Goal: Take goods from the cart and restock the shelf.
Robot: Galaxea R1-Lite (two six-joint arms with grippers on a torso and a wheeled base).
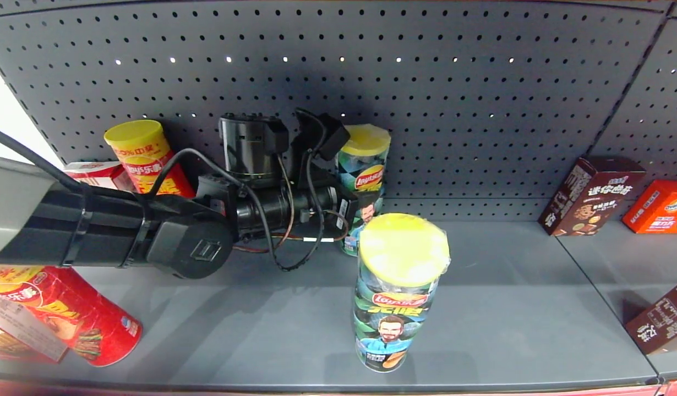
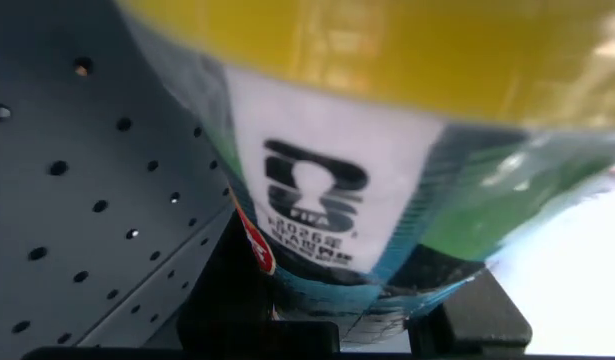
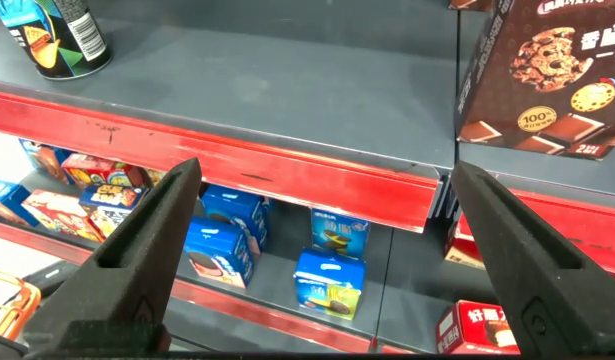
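Observation:
A green chip can (image 1: 366, 165) with a yellow lid stands at the back of the grey shelf (image 1: 509, 308), close to the pegboard. My left gripper (image 1: 344, 212) reaches in from the left and is shut on this can's body. In the left wrist view the can (image 2: 337, 200) sits tight between the black fingers (image 2: 477, 320). A second green can (image 1: 402, 291) stands upright nearer the shelf's front edge, apart from the gripper. My right gripper (image 3: 327, 280) is open and holds nothing, below the shelf's red front edge (image 3: 287, 165).
A red can (image 1: 143, 157) stands at the back left and another red can (image 1: 69, 319) stands at the front left. Brown and orange boxes (image 1: 589, 195) stand at the right. Blue and red boxes (image 3: 222, 240) stand on the lower shelf. Free room lies right of the front can.

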